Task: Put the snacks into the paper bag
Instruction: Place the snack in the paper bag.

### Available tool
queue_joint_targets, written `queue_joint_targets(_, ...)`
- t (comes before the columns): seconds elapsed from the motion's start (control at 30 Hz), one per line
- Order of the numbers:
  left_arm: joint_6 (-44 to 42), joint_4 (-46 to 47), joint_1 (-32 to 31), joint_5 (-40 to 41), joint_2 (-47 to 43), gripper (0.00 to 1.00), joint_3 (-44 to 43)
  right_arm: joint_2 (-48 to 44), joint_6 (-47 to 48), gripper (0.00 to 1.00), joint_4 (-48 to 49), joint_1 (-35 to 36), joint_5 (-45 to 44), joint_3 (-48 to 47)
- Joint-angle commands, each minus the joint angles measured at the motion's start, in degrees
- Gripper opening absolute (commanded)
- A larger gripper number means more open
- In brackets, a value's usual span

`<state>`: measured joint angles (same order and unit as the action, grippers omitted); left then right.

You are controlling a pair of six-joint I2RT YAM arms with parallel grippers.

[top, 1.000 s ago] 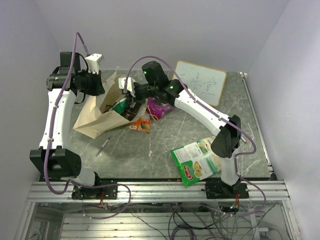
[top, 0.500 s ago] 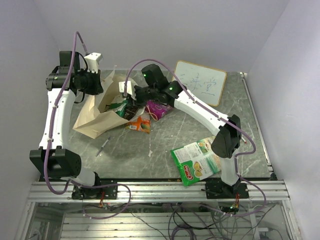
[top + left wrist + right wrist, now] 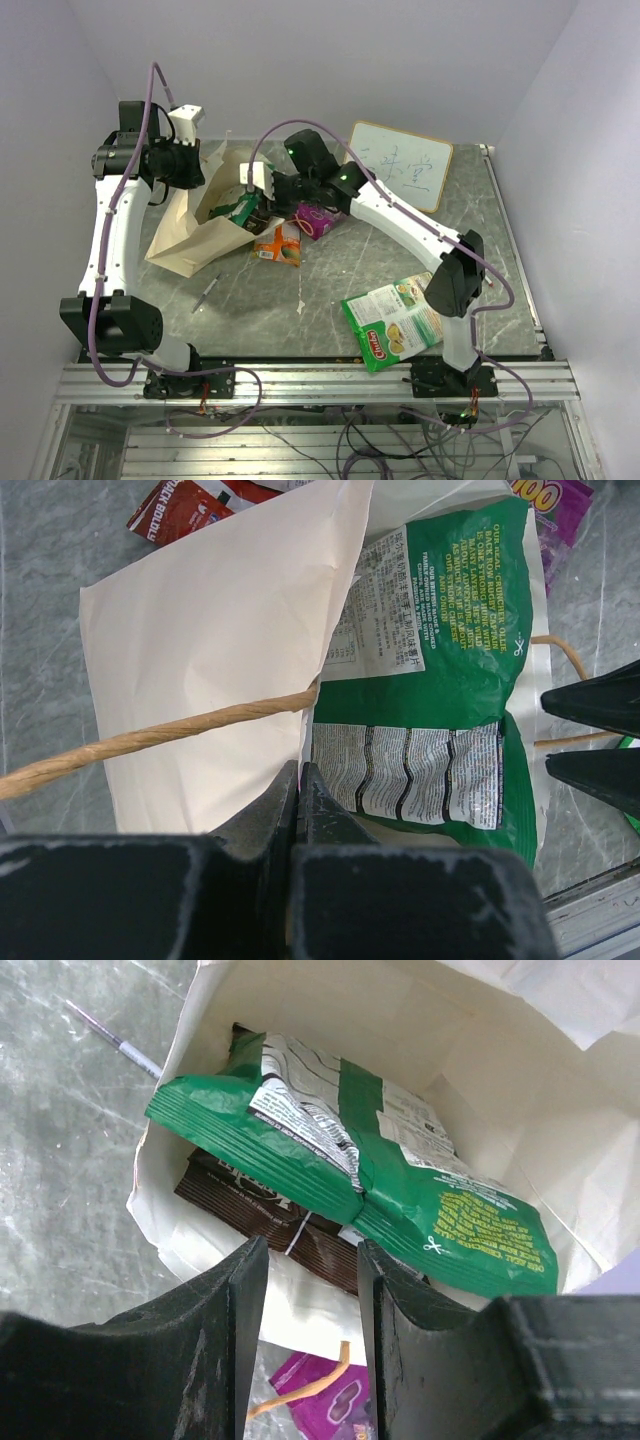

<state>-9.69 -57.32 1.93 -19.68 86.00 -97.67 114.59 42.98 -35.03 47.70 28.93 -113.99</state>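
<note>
The paper bag (image 3: 190,235) lies on its side with its mouth toward the right. My left gripper (image 3: 297,778) is shut on the bag's rim (image 3: 215,630) and holds it up beside a cord handle (image 3: 150,740). Inside lie a green packet (image 3: 350,1150) and, under it, a brown packet (image 3: 255,1205). My right gripper (image 3: 310,1260) stands open just outside the mouth, nothing between its fingers. On the table are a purple packet (image 3: 315,218), a red-orange packet (image 3: 278,243) and a large green-and-white packet (image 3: 395,322).
A framed whiteboard (image 3: 402,163) leans at the back right. One thin pen lies on the grey marble table in front of the bag. The right arm (image 3: 400,215) reaches across the middle of the table.
My right gripper has opened and let go of the green packet, which now rests inside the bag. The left gripper has kept its hold on the rim.
</note>
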Motion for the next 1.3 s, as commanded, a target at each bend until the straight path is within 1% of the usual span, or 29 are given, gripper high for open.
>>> queue_joint_targets(0.0, -0.9, -0.2, 0.4, 0.7, -0.1, 0.07, -0.8, -4.7, -5.1, 0.41, 2.0, 0.0, -1.1, 0.1)
queue_joint_targets(0.13, -0.9, 0.1, 0.4, 0.2, -0.4, 0.07, -0.4, -5.9, -11.3, 0.39, 6.1, 0.1, -0.5, 0.6)
queue_joint_targets(0.2, -0.9, 0.2, 0.4, 0.2, -0.6, 0.07, -0.1, -5.3, -14.6, 0.4, 7.9, 0.1, -1.0, -0.6)
queue_joint_targets(0.37, -0.8, 0.6, 0.4, -0.3, -1.3, 0.07, 0.5, -1.2, -22.3, 0.39, 10.2, 0.2, -4.1, -5.2)
queue_joint_targets(0.57, -0.6, 1.2, 0.4, -0.6, -2.2, 0.07, 1.5, 5.8, -28.4, 0.36, 10.4, 0.3, -7.3, -8.8)
queue_joint_targets(0.77, -0.6, 1.8, 0.4, -0.7, -2.7, 0.07, 2.2, 8.9, -27.4, 0.34, 7.0, 1.6, -9.6, -7.1)
queue_joint_targets(0.9, -0.8, 2.6, 0.4, -0.2, -3.0, 0.07, 2.4, 8.2, -25.2, 0.33, 6.9, 1.9, -12.4, -2.3)
queue_joint_targets(0.97, -0.9, 2.6, 0.4, 0.2, -3.0, 0.07, 2.5, 8.0, -23.8, 0.32, 6.3, 1.9, -13.6, -1.4)
queue_joint_targets(1.07, -0.9, 2.6, 0.4, 0.5, -2.7, 0.07, 2.4, 9.0, -22.5, 0.31, 4.0, 1.9, -14.5, -2.3)
queue_joint_targets(1.17, -1.0, 2.6, 0.4, 0.3, -2.6, 0.07, 2.3, 10.0, -21.8, 0.31, 1.1, 1.9, -14.2, -5.7)
queue_joint_targets(1.27, -1.2, 2.5, 0.4, 0.4, -2.6, 0.07, 2.4, 9.6, -21.4, 0.35, -0.5, 1.7, -13.8, -9.6)
